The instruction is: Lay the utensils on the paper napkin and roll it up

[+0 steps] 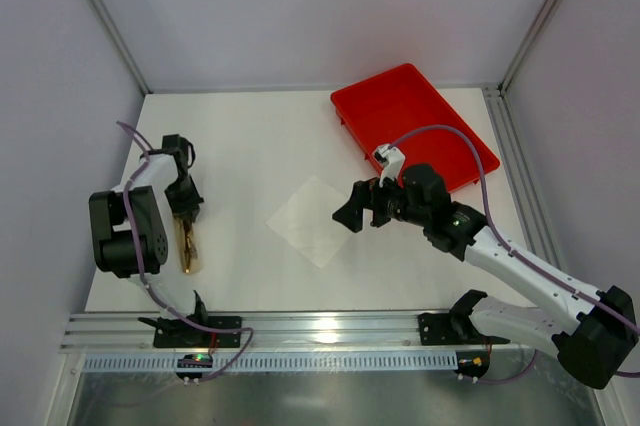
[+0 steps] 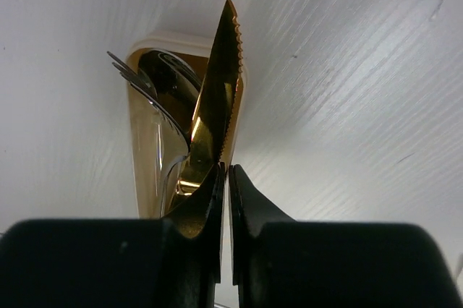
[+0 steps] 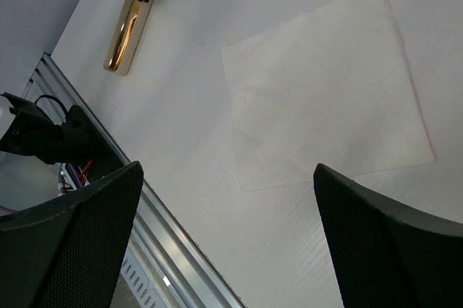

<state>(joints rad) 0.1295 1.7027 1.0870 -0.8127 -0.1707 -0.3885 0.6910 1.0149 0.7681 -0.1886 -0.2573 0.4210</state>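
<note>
White table (image 1: 250, 146): glossy gold utensils (image 2: 195, 120), serrated knife.

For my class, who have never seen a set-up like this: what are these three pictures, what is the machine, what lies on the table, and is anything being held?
These are two robot arms bolted at the near edge of a white table. The wide picture looks down from above and behind them; the other two come from a camera on each wrist. On the table lie a white paper napkin, a red tray at the far right, and gold-coloured utensils at the left: a serrated knife and a fork show. The left gripper has its jaws closed on nothing. The right gripper hangs over the napkin's edge, jaws wide open, holding nothing.
</note>
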